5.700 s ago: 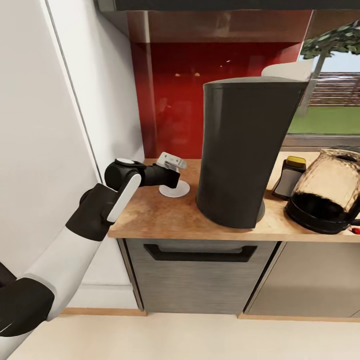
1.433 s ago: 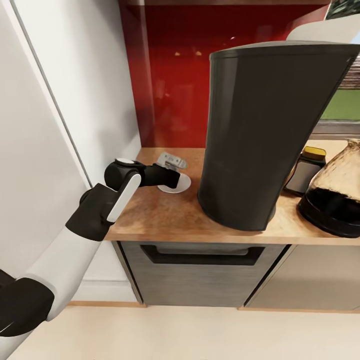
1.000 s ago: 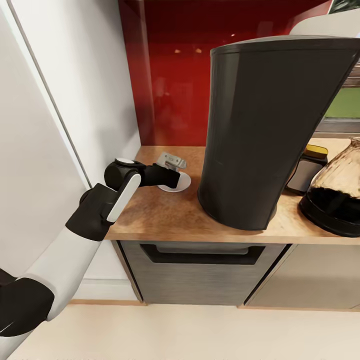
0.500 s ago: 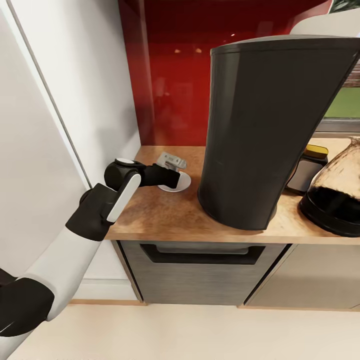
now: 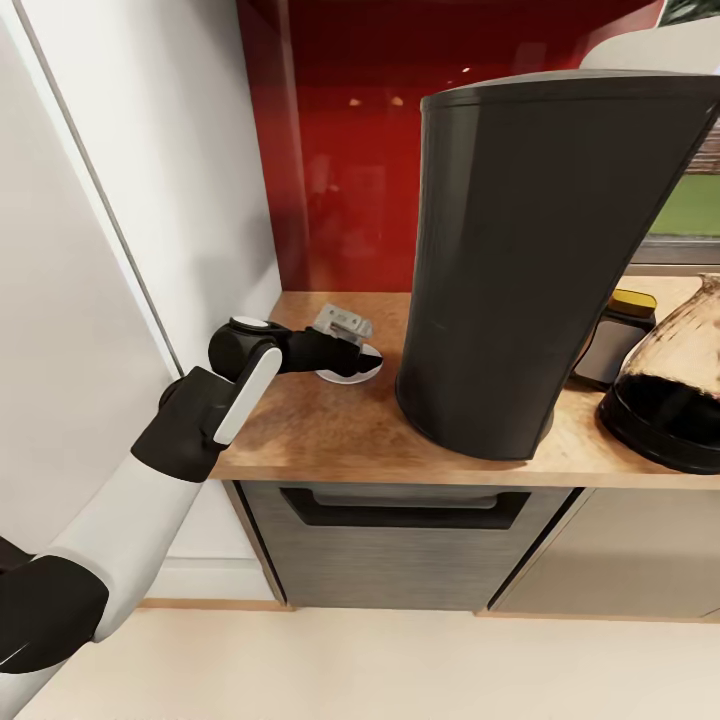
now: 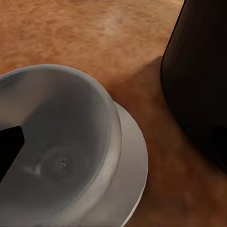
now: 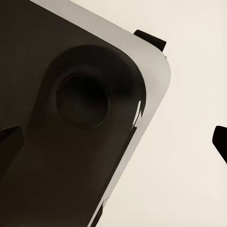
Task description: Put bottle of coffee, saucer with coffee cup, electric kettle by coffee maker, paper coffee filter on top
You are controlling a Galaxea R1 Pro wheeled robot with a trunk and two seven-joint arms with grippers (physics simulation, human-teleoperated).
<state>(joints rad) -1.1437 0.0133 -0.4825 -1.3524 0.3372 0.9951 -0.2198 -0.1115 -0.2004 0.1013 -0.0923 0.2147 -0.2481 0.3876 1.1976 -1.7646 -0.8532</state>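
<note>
With the left gripper [image 5: 352, 352] at the coffee cup [image 6: 52, 142], cup placement on the saucer [image 6: 130, 165] looks nearly complete.

The cup sits on the saucer, on the kitchen countertop [image 5: 330, 425] just left of the coffee maker [image 5: 520, 260]. One dark fingertip [image 6: 9, 146] lies inside the bowl; whether the jaws grip the rim cannot be told. Any withdrawal should run back along the forearm, away from the machine. The bottle of coffee [image 5: 615, 340] and electric kettle [image 5: 675, 390] stand beyond, on the right. Right gripper spread undetermined.

dark robot body part [image 7: 71, 142], pale floor [image 7: 189, 179]
</note>
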